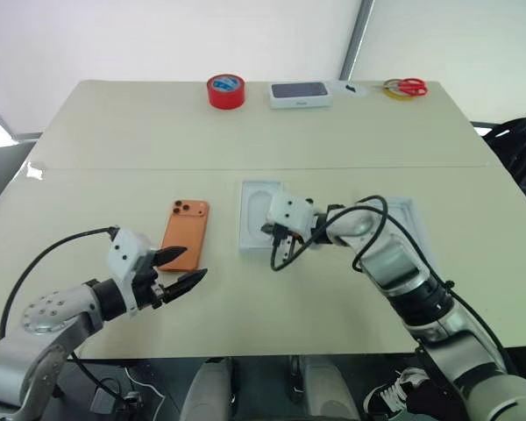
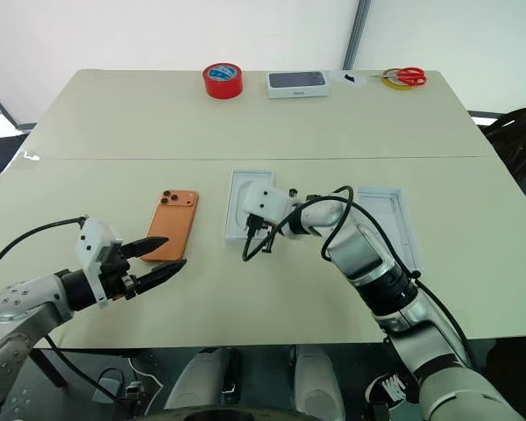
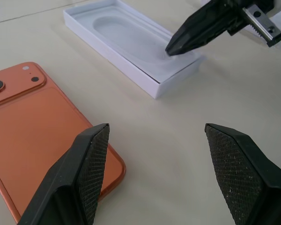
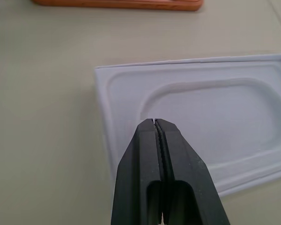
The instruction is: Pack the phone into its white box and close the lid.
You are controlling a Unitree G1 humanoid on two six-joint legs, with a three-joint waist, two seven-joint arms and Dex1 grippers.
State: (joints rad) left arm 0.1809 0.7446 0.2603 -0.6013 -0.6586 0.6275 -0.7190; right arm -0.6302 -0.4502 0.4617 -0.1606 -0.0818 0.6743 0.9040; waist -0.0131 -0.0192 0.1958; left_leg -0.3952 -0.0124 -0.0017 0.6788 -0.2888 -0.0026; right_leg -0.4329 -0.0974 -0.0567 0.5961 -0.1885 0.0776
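While the slim orange rectangular phone (image 1: 186, 234) lies flat on the pale beige table (image 1: 263, 132), back upward, its dark camera lenses sit in the corner bump at the far end; its surface is smooth and matte, edges rounded. Just beside it towards the robot's right rests a shallow white rectangular tray with an oval recess moulded into its floor (image 1: 259, 215); further right lies another shallow white rectangular tray (image 2: 387, 219), partly behind the right arm. The left hand (image 1: 177, 270) hovers near the phone's near end with its two black fingers spread apart, grasping nothing; the right hand (image 4: 155, 123) has its fingers pressed tightly together, empty, tips poised over the recessed tray's near end.
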